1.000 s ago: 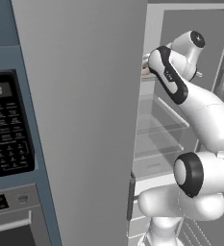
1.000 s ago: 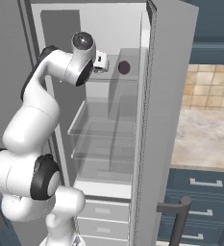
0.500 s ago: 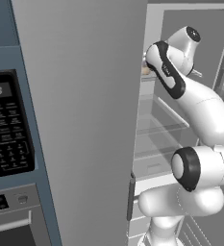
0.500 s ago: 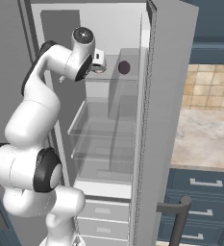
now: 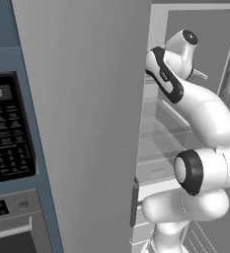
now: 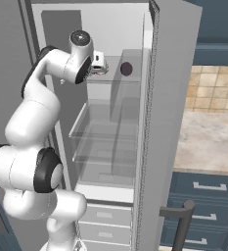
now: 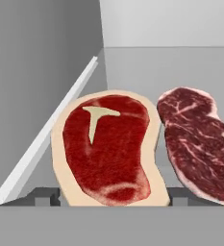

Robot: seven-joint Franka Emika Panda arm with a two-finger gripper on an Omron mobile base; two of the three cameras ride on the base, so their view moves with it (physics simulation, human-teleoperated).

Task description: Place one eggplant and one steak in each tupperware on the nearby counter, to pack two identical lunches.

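Note:
My gripper [image 6: 100, 62] reaches into the open fridge at top-shelf height. In the hand view it [image 7: 112, 196] is open, and its grey fingertips [image 7: 43, 196] stand wide on either side of the near end of a steak [image 7: 106, 149]. This steak is red with a pale fat rim and lies flat on the shelf. A second, darker marbled steak [image 7: 195, 141] lies just to its right. One eggplant [image 6: 126, 68], a dark purple lump, sits on the same shelf to the right of the hand. The counter [image 6: 208, 142] lies right of the fridge. The tupperware is out of view.
The fridge door [image 6: 167, 112] stands open between the arm and the counter. Glass shelves [image 6: 108, 142] and white drawers [image 6: 103, 218] sit below the hand. A microwave panel [image 5: 8, 128] and the fridge's grey left door [image 5: 82, 113] stand to the left.
The arm has eased slightly further in toward the top shelf; the hand stays at nearly the same spot beside the eggplant.

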